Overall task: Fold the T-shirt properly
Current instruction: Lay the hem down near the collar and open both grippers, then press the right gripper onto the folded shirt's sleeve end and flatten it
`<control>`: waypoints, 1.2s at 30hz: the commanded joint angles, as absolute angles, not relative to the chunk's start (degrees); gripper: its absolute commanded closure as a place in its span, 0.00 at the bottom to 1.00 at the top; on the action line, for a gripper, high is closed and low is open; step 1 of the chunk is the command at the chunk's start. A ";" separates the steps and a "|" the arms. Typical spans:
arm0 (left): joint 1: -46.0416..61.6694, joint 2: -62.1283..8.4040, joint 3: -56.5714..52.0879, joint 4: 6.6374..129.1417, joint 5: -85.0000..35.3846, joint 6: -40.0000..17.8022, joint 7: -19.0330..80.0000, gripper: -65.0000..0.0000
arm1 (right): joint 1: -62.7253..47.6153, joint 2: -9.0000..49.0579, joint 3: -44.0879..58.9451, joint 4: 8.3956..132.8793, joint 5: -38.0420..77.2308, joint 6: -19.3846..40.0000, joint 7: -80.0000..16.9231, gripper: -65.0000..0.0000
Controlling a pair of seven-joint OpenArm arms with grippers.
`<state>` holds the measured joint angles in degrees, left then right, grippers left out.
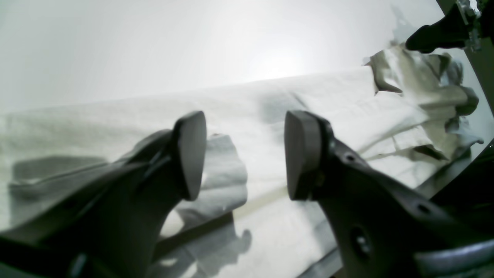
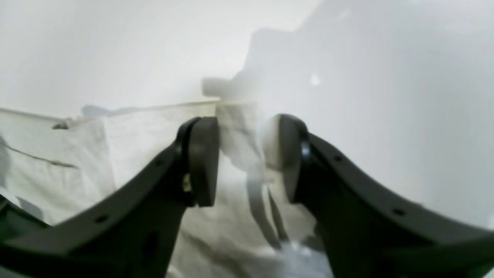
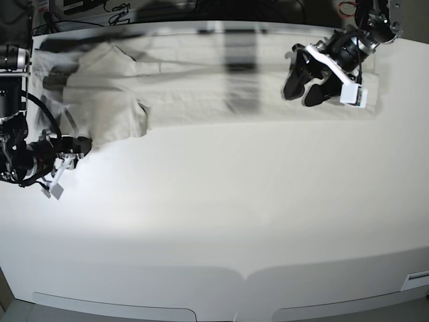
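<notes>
The off-white T-shirt (image 3: 201,94) lies spread along the far edge of the table, wrinkled and bunched at its left end. My left gripper (image 3: 299,98) hovers over the shirt's right part, open and empty; the left wrist view shows its jaws (image 1: 245,154) wide apart above the cloth (image 1: 328,100). My right gripper (image 3: 84,143) is at the shirt's near-left corner. In the right wrist view (image 2: 241,160) a fold of the shirt (image 2: 146,135) stands between its pads. The right gripper (image 1: 428,40) also shows in the left wrist view, above lifted, crumpled fabric.
The white table (image 3: 234,201) stretches toward the front edge. Dark cables and equipment (image 3: 120,10) line the back edge behind the shirt. The right arm's body (image 3: 17,157) sits at the table's left edge.
</notes>
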<state>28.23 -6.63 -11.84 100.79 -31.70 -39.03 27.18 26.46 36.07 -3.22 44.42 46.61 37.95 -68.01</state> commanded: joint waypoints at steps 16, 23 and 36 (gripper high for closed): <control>28.10 -6.70 -11.94 101.91 -32.80 -39.46 26.06 0.50 | 28.08 36.99 -2.92 45.10 56.84 40.00 -74.02 1.00; 28.10 -6.70 -11.94 101.91 -32.80 -39.46 26.06 0.50 | 28.08 37.63 -2.92 45.41 71.40 40.00 -80.00 1.00; 28.10 -6.68 -11.94 101.91 -32.82 -39.46 26.06 0.50 | 15.00 39.35 -2.92 65.56 85.00 40.00 -80.00 1.00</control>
